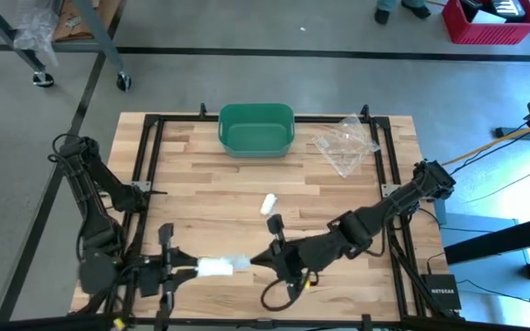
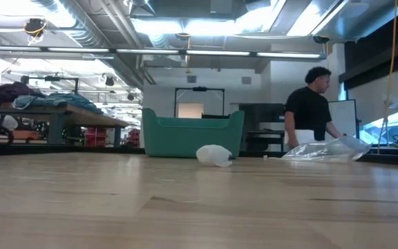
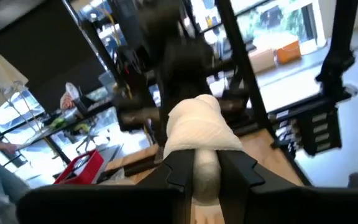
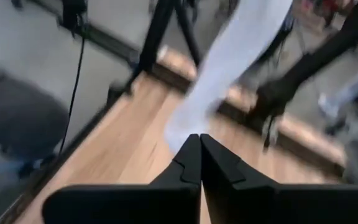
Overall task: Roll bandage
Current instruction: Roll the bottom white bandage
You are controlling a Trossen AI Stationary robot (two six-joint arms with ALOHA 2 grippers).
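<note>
Nearest the camera's edge of the wooden slatted surface, the left hand pinched a white rolled cloth bandage between its two dark fingers. In the left wrist view the roll stood out past those fingers, which pressed on its sides. The roll's long axis ran left to right along the near edge, its free end pointing right toward the right hand. That right hand sat just beside the free end, its fingers pressed tightly together; in the right wrist view a white strip of bandage stretched away beyond the tips, though whether any cloth was caught between them could not be told. Farther in, near the middle of the surface, lay a small white crumpled wad. At the far edge stood a green plastic bin, with a clear crumpled plastic bag to its right. A person in a black shirt stood in the room beyond.
</note>
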